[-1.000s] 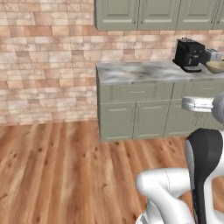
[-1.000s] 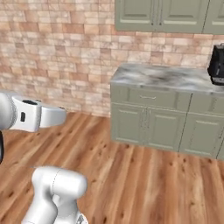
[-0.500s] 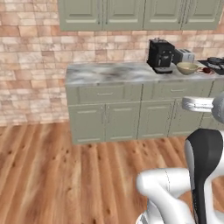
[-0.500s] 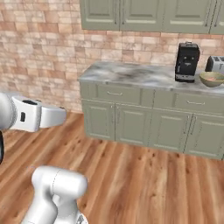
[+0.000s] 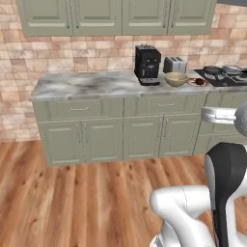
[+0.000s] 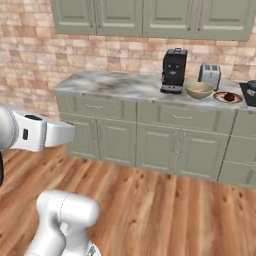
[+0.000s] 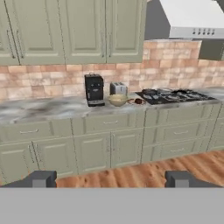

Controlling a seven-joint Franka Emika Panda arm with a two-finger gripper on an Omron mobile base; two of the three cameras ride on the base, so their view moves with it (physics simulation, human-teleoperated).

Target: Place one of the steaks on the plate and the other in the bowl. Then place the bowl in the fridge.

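**Arm held back from the counter, jaws wide, bowl and plate side by side**

The gripper (image 7: 111,178) hangs in open air well apart from the cabinets, its 2 fingertips (image 7: 41,178) spread wide with nothing between them; the bowl (image 6: 199,90) sits on the marble counter (image 6: 115,84) between the black coffee machine (image 6: 174,71) and the plate (image 6: 227,97), with the silver toaster (image 6: 209,76) just behind it; the plate lies just beside the bowl on the stove side and carries a dark reddish piece at its centre, too small to tell whether it is 1 of the steaks; in the left base view the bowl (image 5: 176,78) and plate (image 5: 198,81) stand in the same order, next to the hob (image 5: 223,74) with its pans; the hand view takes in the bowl (image 7: 117,100) far off, a white extractor hood (image 7: 194,18) above the hob, and green wall cupboards (image 7: 74,30) over the brick backsplash; wooden floor (image 5: 72,202) lies between the base and the cabinets
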